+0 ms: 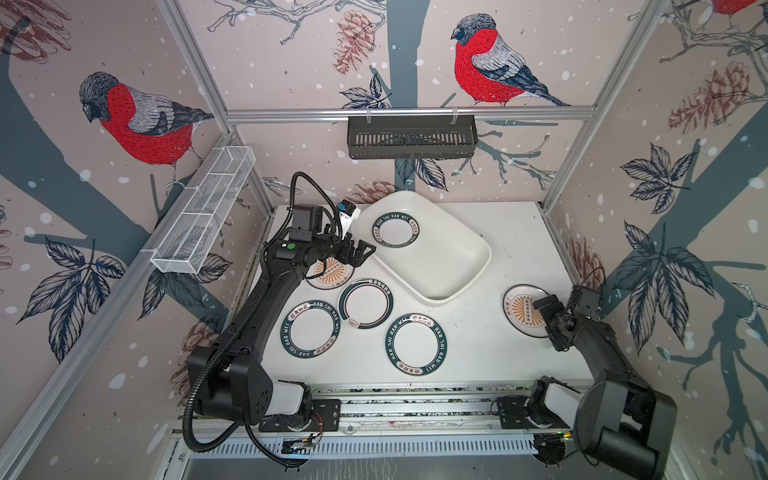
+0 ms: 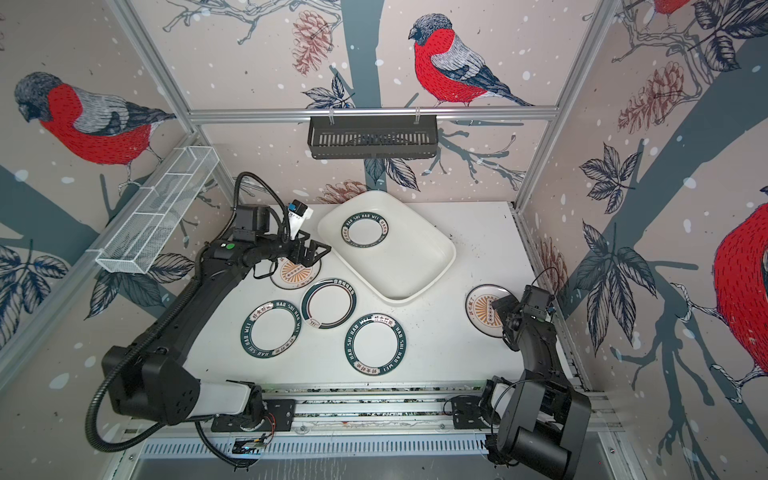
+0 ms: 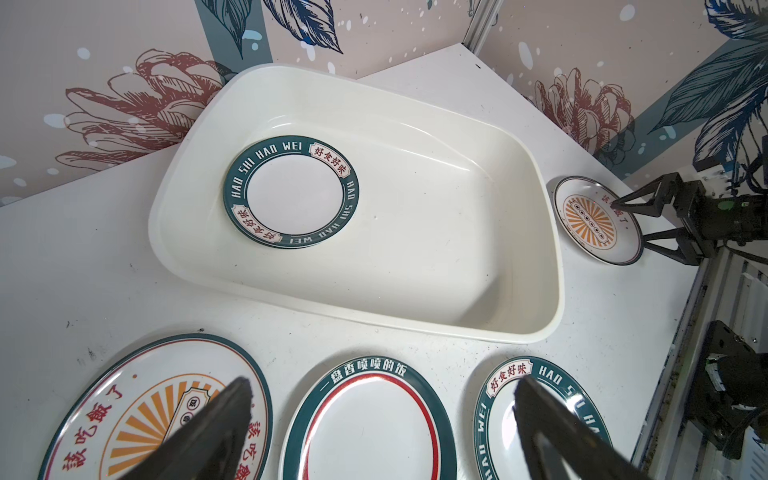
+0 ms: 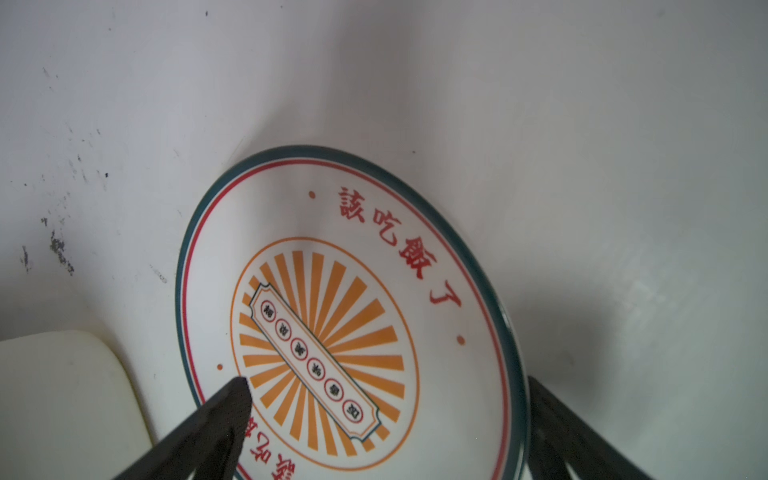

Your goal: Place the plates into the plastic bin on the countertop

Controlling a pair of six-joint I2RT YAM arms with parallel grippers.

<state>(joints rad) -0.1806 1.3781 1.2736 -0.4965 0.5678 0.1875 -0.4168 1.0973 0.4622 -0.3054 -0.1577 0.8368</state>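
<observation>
Seen in a top view, the right tool [image 1: 541, 316] is spread wide and empty, astride the 4 o'clock rim of the small round white orange-sunburst plate [image 1: 517, 318] on the white surface [image 1: 478, 345]. The glossy white rectangular plastic bin [image 1: 440, 270] lies at its 10 o'clock. The left tool [image 1: 360, 251], also wide, is farther.

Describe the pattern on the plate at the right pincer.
Plate: orange sunburst, red characters, teal rim; best in right wrist view.
</observation>
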